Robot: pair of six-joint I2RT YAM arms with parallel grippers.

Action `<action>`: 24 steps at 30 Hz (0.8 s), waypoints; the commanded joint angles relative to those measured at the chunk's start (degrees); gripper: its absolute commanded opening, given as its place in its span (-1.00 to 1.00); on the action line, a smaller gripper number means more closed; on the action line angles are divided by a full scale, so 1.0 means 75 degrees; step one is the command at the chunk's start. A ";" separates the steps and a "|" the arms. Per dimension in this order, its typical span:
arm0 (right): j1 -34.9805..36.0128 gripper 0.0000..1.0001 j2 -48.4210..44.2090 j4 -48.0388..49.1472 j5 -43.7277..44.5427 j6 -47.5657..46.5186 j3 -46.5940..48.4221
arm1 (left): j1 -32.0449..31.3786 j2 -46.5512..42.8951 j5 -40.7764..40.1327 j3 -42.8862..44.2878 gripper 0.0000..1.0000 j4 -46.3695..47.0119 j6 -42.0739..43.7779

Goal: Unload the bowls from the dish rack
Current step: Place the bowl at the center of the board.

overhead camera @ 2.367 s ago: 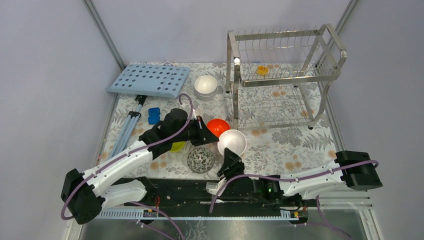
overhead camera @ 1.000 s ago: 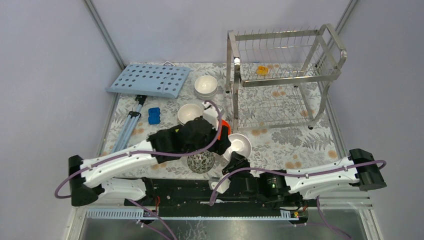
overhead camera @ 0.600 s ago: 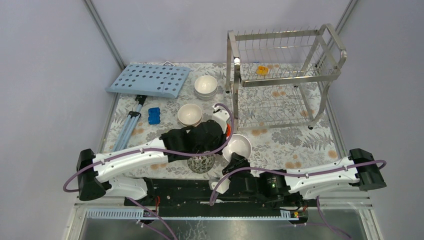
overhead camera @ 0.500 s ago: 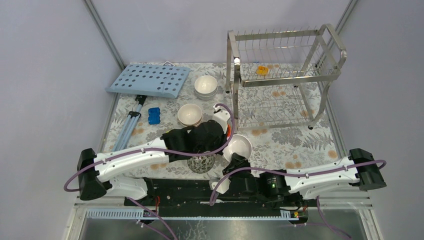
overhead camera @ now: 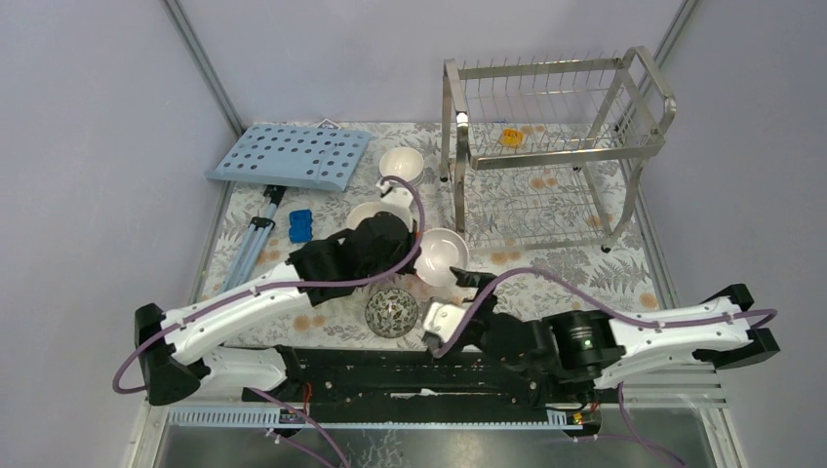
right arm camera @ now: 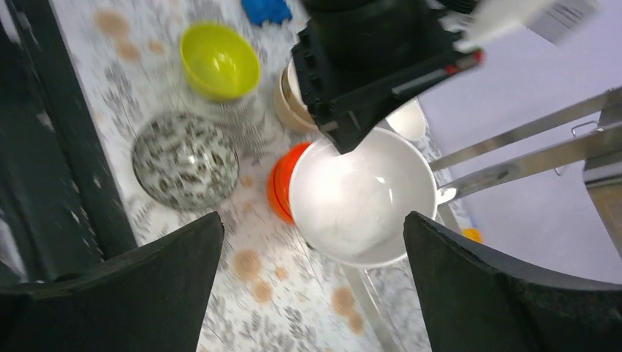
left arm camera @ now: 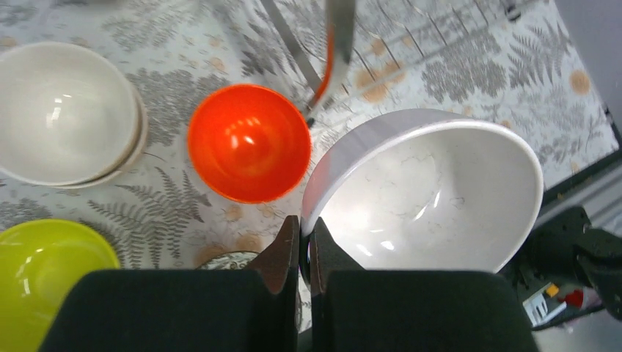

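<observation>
Left end effector (left arm camera: 304, 229) is clamped on the rim of the white bowl (left arm camera: 425, 198), with the wall pinched between the jaws. The bowl is held off the surface (overhead camera: 546, 283), mouth up and slightly tilted, just off the rack (overhead camera: 546, 146)'s front-left leg. It is round, so no long axis matters. It hangs to the end effector's rack side, partly over the orange bowl (left arm camera: 248, 150).

The left arm has the bowl. Right end effector (right arm camera: 312, 220) is spread wide and holds nothing, pulled to the near side of the rack, apart from the bowl.

Cream bowl (left arm camera: 62, 110), green bowl (left arm camera: 44, 271) and speckled bowl (right arm camera: 185, 161) sit on the surface left of the rack, farther from it than the orange one. No bowl shows on either rack tier, so this is likely the last set-down. It needs a bare patch near the rack's leg, not the orange bowl.

The surface is a floral cloth, with plain grey walls (overhead camera: 117, 117) around.
</observation>
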 commanded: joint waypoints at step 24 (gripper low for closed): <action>-0.0090 0.88 -0.1672 -0.1028 0.3326 0.5585 0.0508 | -0.0875 -0.1262 0.0156 -0.0833 -1.00 -0.0730 -0.1075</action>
